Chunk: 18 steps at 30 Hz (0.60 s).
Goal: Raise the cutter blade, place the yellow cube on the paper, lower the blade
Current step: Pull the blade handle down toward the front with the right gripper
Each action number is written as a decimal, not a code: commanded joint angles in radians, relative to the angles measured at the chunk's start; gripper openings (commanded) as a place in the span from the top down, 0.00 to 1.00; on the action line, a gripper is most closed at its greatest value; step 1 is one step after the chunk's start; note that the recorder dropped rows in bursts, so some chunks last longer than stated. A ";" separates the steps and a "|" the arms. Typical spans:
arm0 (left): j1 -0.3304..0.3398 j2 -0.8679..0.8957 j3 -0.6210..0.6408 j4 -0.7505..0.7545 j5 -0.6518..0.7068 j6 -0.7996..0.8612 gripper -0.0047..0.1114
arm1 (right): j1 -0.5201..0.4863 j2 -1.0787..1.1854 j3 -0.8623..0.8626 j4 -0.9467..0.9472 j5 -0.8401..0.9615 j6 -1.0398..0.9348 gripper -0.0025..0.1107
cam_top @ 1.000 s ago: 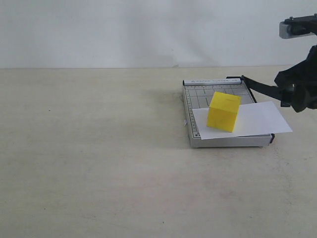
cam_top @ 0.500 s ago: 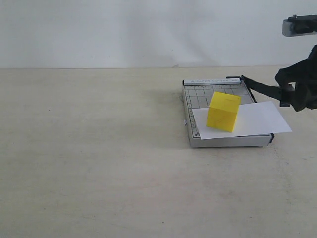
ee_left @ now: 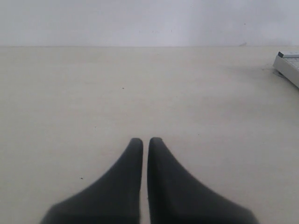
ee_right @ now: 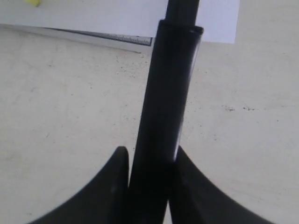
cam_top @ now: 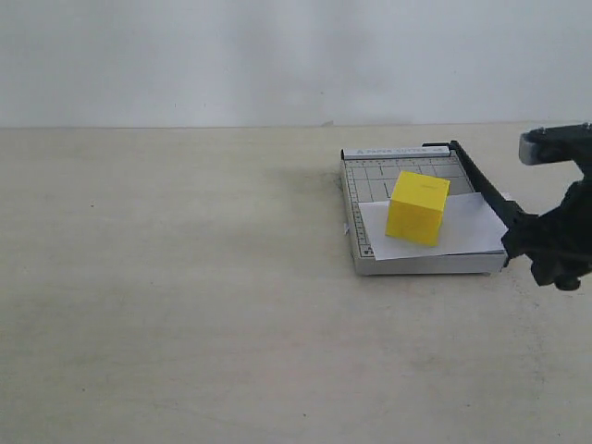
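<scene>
Nearby, yellow cube (cam_top: 418,208) on the paper (cam_top: 467,228), cutter blade (cam_top: 481,182) across its edge.

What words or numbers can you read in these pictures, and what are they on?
Nothing can be read for sure.
White strip at the cutter base's far edge: print, too small and blurred to read.
Ruler marks along its left edge: too tiny to read.
Yellow cube and paper: no writing.

There was one yellow cube (cam_top: 417,208), one white paper (cam_top: 474,231), one grey cutter board (cam_top: 372,181) and one black cutter blade (cam_top: 481,190), all near the right gripper (cam_top: 546,248). There were two grippers. The left gripper (ee_left: 145,140) was well apart from them. There was one table (cam_top: 185,277).
</scene>
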 commanded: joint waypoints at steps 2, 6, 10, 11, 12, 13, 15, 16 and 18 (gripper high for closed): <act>0.004 -0.003 0.002 0.004 -0.011 -0.008 0.92 | 0.009 0.014 0.170 0.079 -0.101 -0.029 0.98; 0.004 -0.003 0.002 0.004 -0.011 -0.008 0.92 | 0.009 0.014 0.257 0.079 -0.191 -0.029 0.98; 0.004 -0.003 0.002 0.004 -0.011 -0.008 0.92 | 0.009 0.014 0.307 0.079 -0.258 -0.029 0.98; 0.004 -0.003 0.002 0.004 -0.011 -0.008 0.92 | 0.009 0.014 0.316 0.079 -0.272 -0.029 0.98; 0.004 -0.003 0.002 0.004 -0.011 -0.008 0.92 | 0.009 0.014 0.321 0.079 -0.281 -0.029 0.98; 0.004 -0.003 0.002 0.004 -0.011 -0.008 0.92 | 0.009 0.014 0.326 0.079 -0.291 -0.029 0.98; 0.004 -0.003 0.002 0.004 -0.013 -0.008 0.92 | 0.009 0.014 0.327 0.079 -0.299 -0.029 0.98; 0.004 -0.003 0.002 0.004 -0.013 -0.008 0.92 | 0.009 0.015 0.327 0.079 -0.303 -0.029 0.98; 0.004 -0.003 0.002 0.004 -0.013 -0.008 0.92 | 0.009 0.015 0.327 0.079 -0.303 -0.029 0.98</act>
